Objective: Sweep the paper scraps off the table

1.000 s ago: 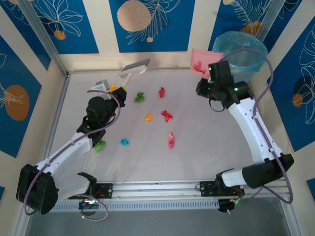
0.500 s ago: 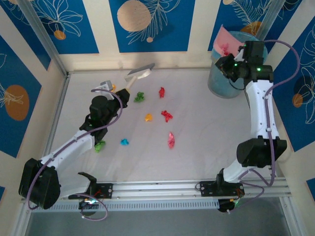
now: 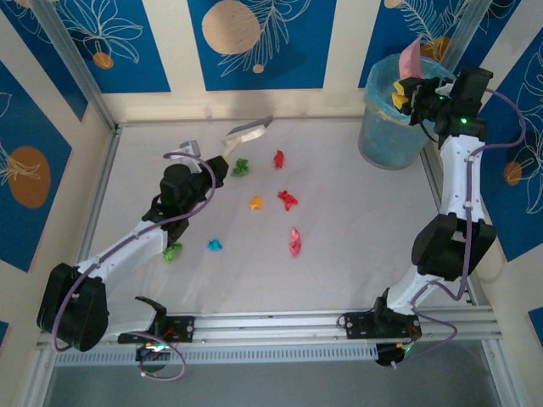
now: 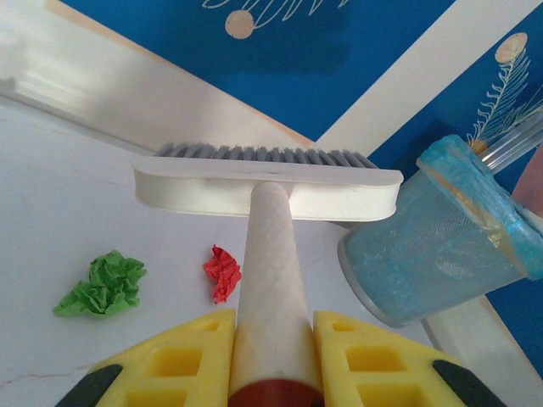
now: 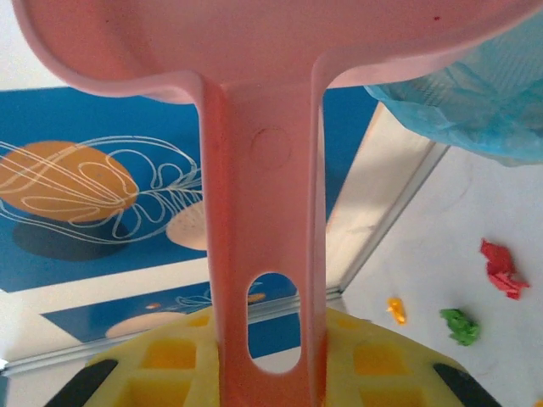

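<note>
Table (image 3: 356, 246): white, railed, arms mounted at near edge. Blue-lined bin (image 3: 382, 136) stood at the far right corner. Pink dustpan (image 3: 411, 52) is gripped by its handle in the clenched right gripper (image 3: 416, 89) and tipped up steeply over the bin rim. White brush (image 3: 250, 129) is clamped by its handle in the left gripper (image 3: 212, 165), head held out near the far edge. Paper scraps (image 3: 288, 200): seven counted loose mid-table, two green, two red, one pink-red, one orange, one cyan, all apart. One green and one red lie just near of the brush head.
</note>
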